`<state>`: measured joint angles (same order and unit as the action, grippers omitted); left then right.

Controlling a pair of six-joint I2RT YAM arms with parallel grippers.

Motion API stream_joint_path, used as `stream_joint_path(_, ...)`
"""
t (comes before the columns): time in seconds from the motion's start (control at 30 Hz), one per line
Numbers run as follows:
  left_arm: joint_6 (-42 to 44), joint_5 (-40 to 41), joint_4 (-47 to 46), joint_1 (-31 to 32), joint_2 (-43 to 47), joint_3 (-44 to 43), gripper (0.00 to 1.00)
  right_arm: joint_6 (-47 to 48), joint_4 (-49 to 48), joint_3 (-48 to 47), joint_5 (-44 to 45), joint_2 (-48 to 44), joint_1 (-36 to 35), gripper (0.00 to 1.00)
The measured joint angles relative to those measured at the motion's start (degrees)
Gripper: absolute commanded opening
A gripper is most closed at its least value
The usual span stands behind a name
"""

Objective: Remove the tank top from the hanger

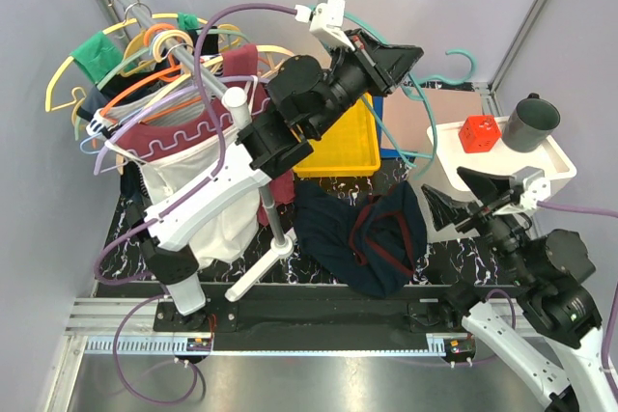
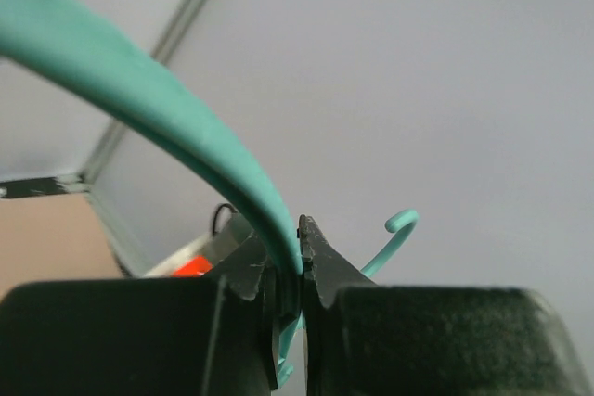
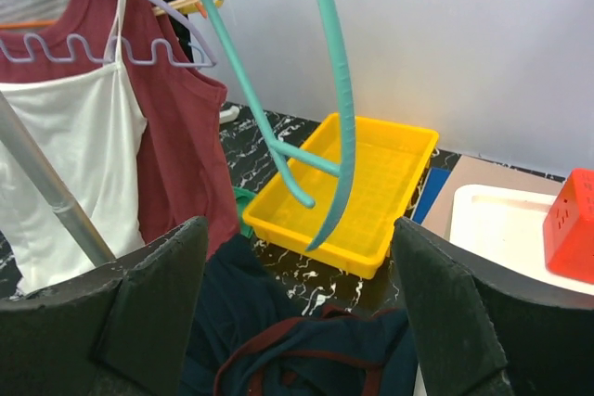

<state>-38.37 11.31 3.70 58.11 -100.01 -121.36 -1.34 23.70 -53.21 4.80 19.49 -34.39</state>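
While the left gripper (image 2: 290, 266) is pinching the hanger (image 2: 139, 108) with its jaws nearly closed on one thin teal arm, we are reading the main separation as done. The hanger is hanging bare in the air over the far half of the bench (image 1: 314, 282), above the right end of the yellow tray (image 1: 333, 169), and no cloth is draping either of its arms in any view. The tank top (image 1: 362, 238) is lying in a crumpled heap on the bench, close to the near edge and roughly midway between the two arm bases, just in front of the tray's near wall. Its maroon trim is showing, and we are seeing no part of it touching the hanger. The right gripper (image 3: 297, 257) is hovering high above the bench to the right of that heap with its jaws standing wide and nothing between them, so we are treating the garment as resting free of both grippers. We are judging that little is remaining: the left arm is yet to set the hanger down, if the task is calling for that, and the right arm is about to grip the hanger's lower end.
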Motion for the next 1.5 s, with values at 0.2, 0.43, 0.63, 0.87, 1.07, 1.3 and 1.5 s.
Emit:
stream_joint_path(0.2, -8.0, -7.1, -6.34, 0.15, 4.35, 7.54, 0.0, -0.66, 1.16, -1.92, 0.04, -1.88, 0.0, 0.76)
stream_joint_path(0.43, -14.51, -13.66, -12.11, 0.07, 4.9, 12.35, 0.0, -2.6, 2.56, -3.37, 0.09, -1.9, 0.0, 0.63)
stream_joint_path(0.63, -16.15, -16.98, -14.23, 0.37, 4.9, 12.68, 0.0, -3.26, 2.73, -4.39, 0.04, -0.24, 0.0, 0.48)
stream_joint_path(0.87, -14.34, -17.49, -14.53, 0.92, 4.9, 12.68, 0.06, -2.78, 1.75, -5.6, -1.68, 4.24, -0.04, 0.0)
stream_joint_path(1.07, -12.96, -17.42, -12.68, 0.55, 4.92, 12.2, 0.53, -1.03, 1.57, -5.6, -1.64, 5.25, -0.22, 0.0)
stream_joint_path(1.3, -7.04, -21.86, -4.37, 1.18, 6.95, 8.76, 0.76, 5.27, 4.13, -8.07, 1.33, 5.05, -0.22, 0.0)
stream_joint_path(1.5, -2.08, -27.67, -0.83, 1.25, 11.3, 7.8, 0.79, 9.77, 13.2, -15.32, 2.08, 4.79, -0.22, 0.0)
